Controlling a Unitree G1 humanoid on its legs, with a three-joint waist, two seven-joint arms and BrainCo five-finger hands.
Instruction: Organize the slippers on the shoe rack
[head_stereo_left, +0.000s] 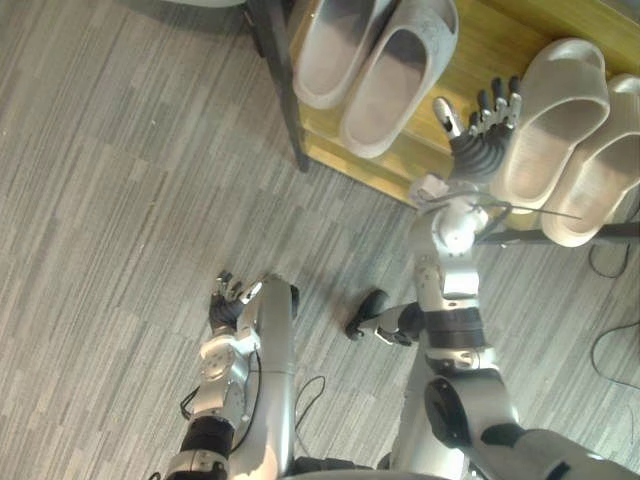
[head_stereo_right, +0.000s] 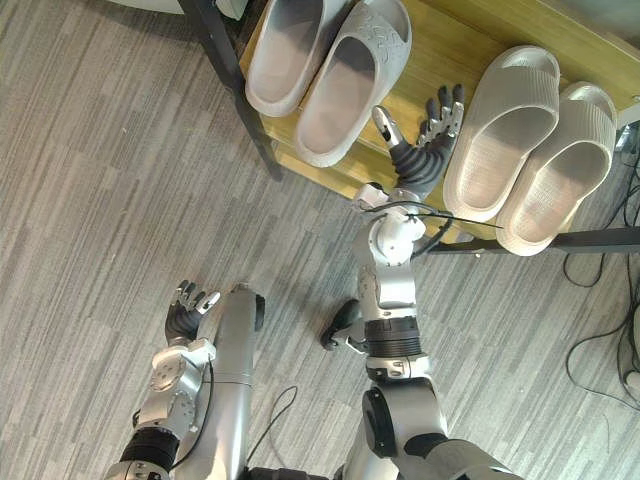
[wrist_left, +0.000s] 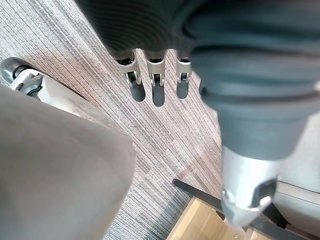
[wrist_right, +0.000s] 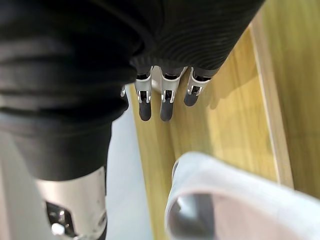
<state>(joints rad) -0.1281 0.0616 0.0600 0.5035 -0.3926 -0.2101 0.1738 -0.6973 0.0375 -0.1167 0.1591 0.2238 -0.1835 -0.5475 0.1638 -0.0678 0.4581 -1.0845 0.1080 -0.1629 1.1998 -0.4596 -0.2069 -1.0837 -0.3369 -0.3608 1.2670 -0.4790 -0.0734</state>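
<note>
- You see four slippers, in two pairs, on one shoe rack.
- Right hand: fingers spread, empty, between the pairs.
- Left hand: fingers relaxed, empty, over the floor.

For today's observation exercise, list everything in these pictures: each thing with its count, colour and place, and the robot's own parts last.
grey slippers: two, pale grey, side by side on the left part of the shelf
cream slippers: two, cream, side by side on the right part of the shelf
shoe rack: one, light wood shelf on a dark frame, at the top of the view
floor: one, grey striped carpet, under the rack
right hand: one, fingers spread, over the shelf between the two pairs
left hand: one, fingers relaxed, low over the floor
</note>
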